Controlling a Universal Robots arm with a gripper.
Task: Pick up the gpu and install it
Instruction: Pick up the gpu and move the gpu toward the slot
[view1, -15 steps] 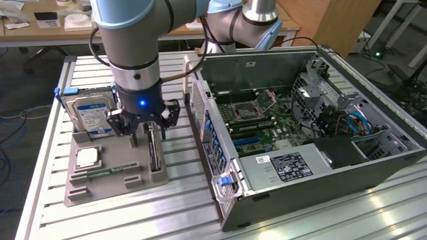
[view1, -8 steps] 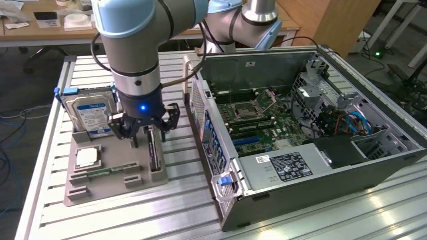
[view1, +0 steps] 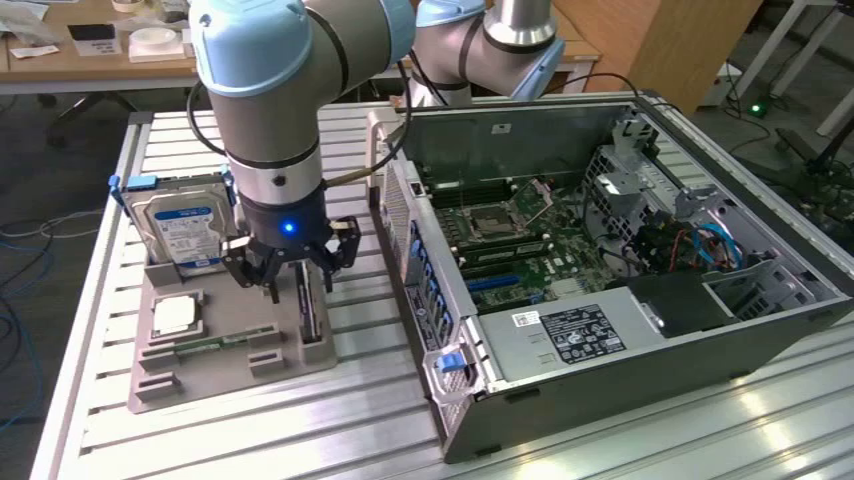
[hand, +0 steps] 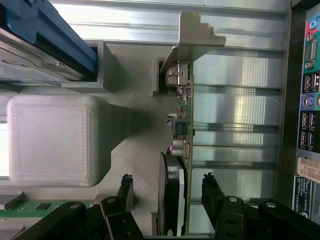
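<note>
Jaws spread around the upright gpu (hand: 182, 107)

The gripper (view1: 296, 272), jaws apart and clear of it, straddles the thin flat card standing on edge in a matte grey plastic holder (view1: 214, 385) on the ribbed aluminium table (view1: 360, 420). The card's long axis follows the holder, with the silver bracket (hand: 197, 32) toward the hard drive (view1: 187, 225).

Dark gpu (view1: 311, 308) — grey tray (view1: 227, 378)

Slatted aluminium table (view1: 200, 440), wooden desk (view1: 80, 65) and cabinet (view1: 654, 40) behind, blue cables (view1: 20, 240) on grey floor (view1: 40, 170)
</note>
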